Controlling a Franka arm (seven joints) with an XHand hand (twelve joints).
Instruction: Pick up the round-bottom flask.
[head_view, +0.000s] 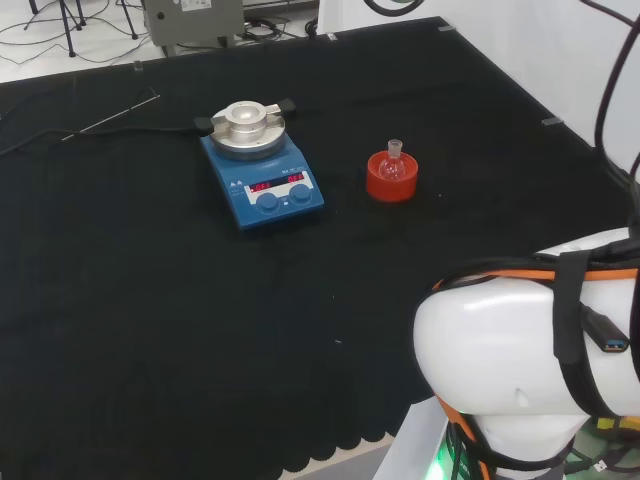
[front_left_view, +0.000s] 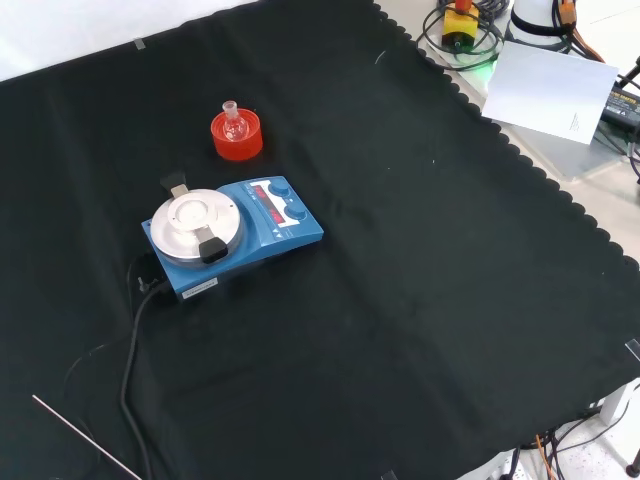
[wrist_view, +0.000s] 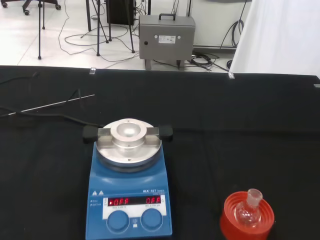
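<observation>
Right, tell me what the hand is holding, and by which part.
Nothing is held as far as these views show: the round-bottom flask sits untouched, neck up, in its red ribbed stand on the cloth.

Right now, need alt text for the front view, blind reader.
A small clear glass round-bottom flask sits upright in a red ribbed ring stand on black cloth. Just below it stands a blue hotplate stirrer with a round silver top, its black cable trailing toward the bottom edge.

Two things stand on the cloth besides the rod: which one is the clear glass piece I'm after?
The small round-bottom flask, clear glass, neck up, seated in the red ribbed stand. The other is the blue hotplate stirrer with a metal top, left of it in the head view.
</observation>
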